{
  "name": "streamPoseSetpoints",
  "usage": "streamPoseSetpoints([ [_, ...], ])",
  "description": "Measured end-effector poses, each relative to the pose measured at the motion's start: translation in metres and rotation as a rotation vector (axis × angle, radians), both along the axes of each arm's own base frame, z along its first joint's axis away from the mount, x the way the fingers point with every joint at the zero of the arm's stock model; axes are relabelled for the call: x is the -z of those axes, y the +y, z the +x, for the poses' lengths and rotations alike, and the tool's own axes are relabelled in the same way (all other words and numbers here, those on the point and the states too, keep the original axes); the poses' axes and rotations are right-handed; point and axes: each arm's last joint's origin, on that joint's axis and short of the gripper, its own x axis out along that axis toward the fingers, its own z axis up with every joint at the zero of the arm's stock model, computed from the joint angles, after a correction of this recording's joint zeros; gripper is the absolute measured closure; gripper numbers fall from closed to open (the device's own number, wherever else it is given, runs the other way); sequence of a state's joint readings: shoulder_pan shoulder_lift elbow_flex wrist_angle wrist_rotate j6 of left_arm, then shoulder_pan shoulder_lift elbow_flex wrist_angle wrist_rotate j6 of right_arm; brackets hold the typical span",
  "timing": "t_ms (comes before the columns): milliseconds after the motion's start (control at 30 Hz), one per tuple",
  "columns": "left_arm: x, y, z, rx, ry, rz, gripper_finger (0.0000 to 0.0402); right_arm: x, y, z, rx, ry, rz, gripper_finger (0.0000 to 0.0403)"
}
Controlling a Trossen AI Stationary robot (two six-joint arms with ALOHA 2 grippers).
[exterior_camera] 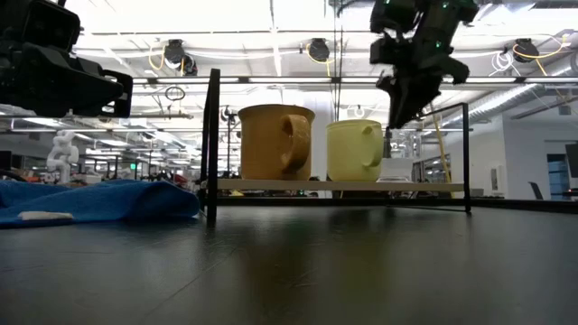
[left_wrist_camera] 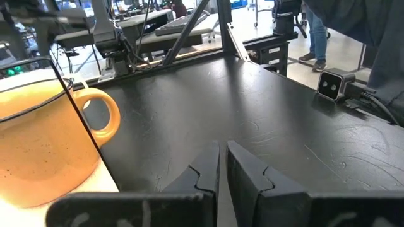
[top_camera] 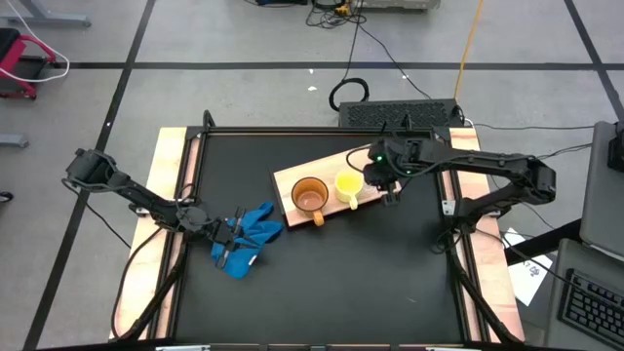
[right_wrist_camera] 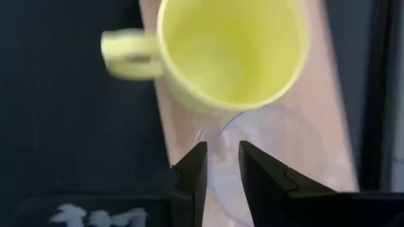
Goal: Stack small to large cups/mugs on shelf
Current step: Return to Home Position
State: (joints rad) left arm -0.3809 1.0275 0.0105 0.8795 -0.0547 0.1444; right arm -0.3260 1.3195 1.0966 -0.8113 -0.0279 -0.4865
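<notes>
Left pincer (left_wrist_camera: 222, 157): at 8 o'clock on the worktop (top_camera: 322, 283); fingers closed together, gripping nothing.
Cloth (top_camera: 255, 232): blue, crumpled, partly under the left pincer, toward its 3 o'clock.
Shelf (top_camera: 291, 181): light-wood board lying skewed, from the worktop's centre toward 1 o'clock.
Brown mug (top_camera: 310, 198): upright on the shelf's 8 o'clock end; handle toward 6 o'clock.
Yellow mug (top_camera: 349, 184): upright on the shelf, just beside the brown mug at its 2 o'clock.
Clear cup (exterior_camera: 397, 169): upright on the shelf, just beside the yellow mug, farther along the row.
Right pincer (right_wrist_camera: 218, 161): above the clear cup; fingers slightly apart, gripping nothing.
</notes>
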Motion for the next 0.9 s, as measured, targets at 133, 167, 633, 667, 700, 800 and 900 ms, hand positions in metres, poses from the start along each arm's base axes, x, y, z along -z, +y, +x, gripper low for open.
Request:
streamPoseSetpoints([
  [133,0.0,0.0,0.0,0.0,0.001,-0.003,0.0371,-0.018,0.003,-0.008,0.01,-0.112,-0.03,0.029],
  [167,0.0,0.0,0.0,0.0,0.001,-0.005,0.0371,-0.024,0.004,-0.01,0.013,-0.149,-0.04,0.028],
  [633,-0.015,0.001,0.001,-0.039,-0.142,-0.062,0.0371,-0.085,0.023,-0.062,0.055,-0.53,-0.046,0.0331],
  [667,-0.016,0.001,0.001,-0.04,-0.147,-0.07,0.0371,-0.088,0.025,-0.066,0.048,-0.554,-0.03,0.0351],
  [700,-0.016,0.001,0.001,-0.042,-0.152,-0.075,0.0374,-0.091,0.027,-0.069,0.046,-0.574,-0.018,0.0371],
  [800,-0.018,0.001,0.001,-0.057,-0.169,-0.077,0.0395,-0.097,0.033,-0.08,0.051,-0.617,0.006,0.0395],
  [900,-0.019,-0.001,0.0,-0.098,-0.198,-0.019,0.0399,-0.101,0.039,-0.089,0.055,-0.652,0.036,0.0399],
])
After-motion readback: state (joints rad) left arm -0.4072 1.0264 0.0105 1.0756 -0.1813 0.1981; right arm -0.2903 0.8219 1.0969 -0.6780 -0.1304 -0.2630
